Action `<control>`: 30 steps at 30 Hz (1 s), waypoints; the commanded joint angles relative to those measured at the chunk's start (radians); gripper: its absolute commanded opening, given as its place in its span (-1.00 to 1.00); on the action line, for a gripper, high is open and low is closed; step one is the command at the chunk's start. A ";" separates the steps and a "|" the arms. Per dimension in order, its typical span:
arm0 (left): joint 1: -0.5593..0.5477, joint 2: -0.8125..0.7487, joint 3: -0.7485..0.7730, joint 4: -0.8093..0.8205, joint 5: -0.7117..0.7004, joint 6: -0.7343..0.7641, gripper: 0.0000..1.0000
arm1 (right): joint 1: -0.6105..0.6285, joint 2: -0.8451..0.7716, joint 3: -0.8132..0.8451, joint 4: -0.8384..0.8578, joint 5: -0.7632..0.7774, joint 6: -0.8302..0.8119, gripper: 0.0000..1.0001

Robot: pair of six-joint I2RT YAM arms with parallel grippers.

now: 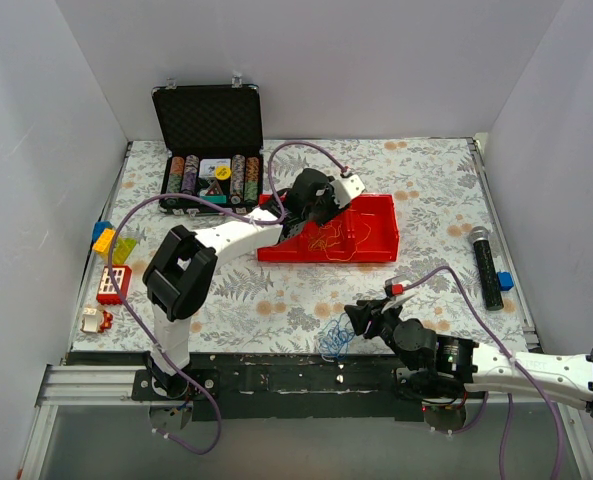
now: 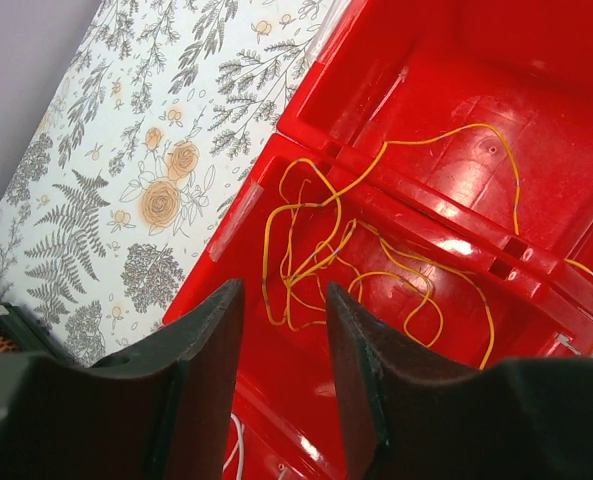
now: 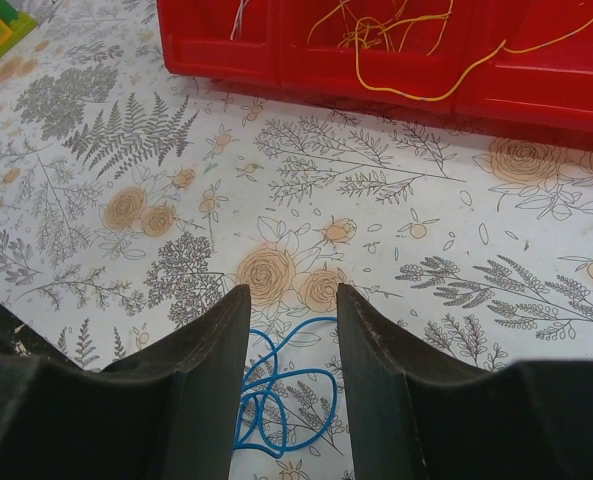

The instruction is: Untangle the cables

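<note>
A yellow-orange cable (image 2: 376, 270) lies in loose loops inside the red tray (image 2: 456, 60). My left gripper (image 2: 284, 295) is open and empty just above it, at the tray's middle. A white cable (image 2: 234, 455) shows in the tray compartment below the fingers. A blue cable (image 3: 276, 400) lies coiled on the floral tablecloth near the front edge (image 1: 334, 340). My right gripper (image 3: 293, 295) is open with the blue loops lying between its fingers, not pinched. The tray (image 3: 276, 50) with the yellow cable (image 3: 396, 40) is ahead of it.
An open black case of poker chips (image 1: 211, 165) stands at the back left. Toy blocks (image 1: 111, 265) lie along the left edge. A black microphone (image 1: 486, 265) and a small blue block (image 1: 504, 281) lie at the right. White walls enclose the table.
</note>
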 commanded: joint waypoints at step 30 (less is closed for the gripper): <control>0.187 -0.344 0.065 -0.258 0.427 -0.288 0.62 | -0.721 0.452 0.264 0.278 -0.452 0.056 0.21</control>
